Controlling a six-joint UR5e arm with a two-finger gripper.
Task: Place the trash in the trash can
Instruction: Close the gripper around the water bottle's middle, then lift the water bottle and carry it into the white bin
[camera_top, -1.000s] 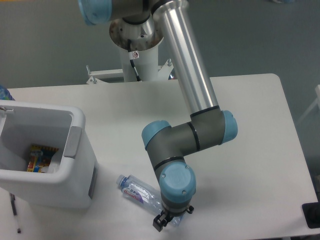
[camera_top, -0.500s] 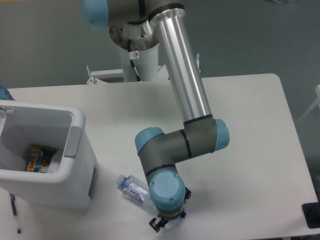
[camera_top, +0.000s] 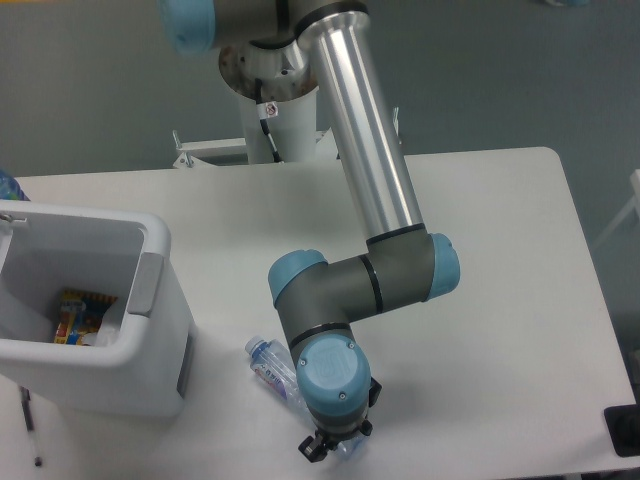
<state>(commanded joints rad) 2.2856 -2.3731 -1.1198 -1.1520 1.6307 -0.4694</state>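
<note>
A clear plastic water bottle (camera_top: 272, 364) with a blue cap lies on the white table near the front edge, cap end pointing up-left toward the trash can. Its lower end runs under the arm's blue-capped wrist. My gripper (camera_top: 329, 447) points down over that hidden end, with a dark fingertip (camera_top: 314, 449) showing on the left and clear plastic beside it. The fingers appear closed on the bottle. The trash can (camera_top: 152, 372) is a white boxy bin with a grey side tab, standing at the left with colourful wrappers inside.
The arm's base column (camera_top: 275, 125) stands at the table's back edge. A black object (camera_top: 623, 430) sits at the front right corner. A thin dark rod (camera_top: 30, 425) lies in front of the bin. A blue item (camera_top: 6, 185) peeks in at the left edge.
The wrist came left and down over the bottle's lower end. In the last half second the bottle's cap end swung right and up while the arm barely moved.
</note>
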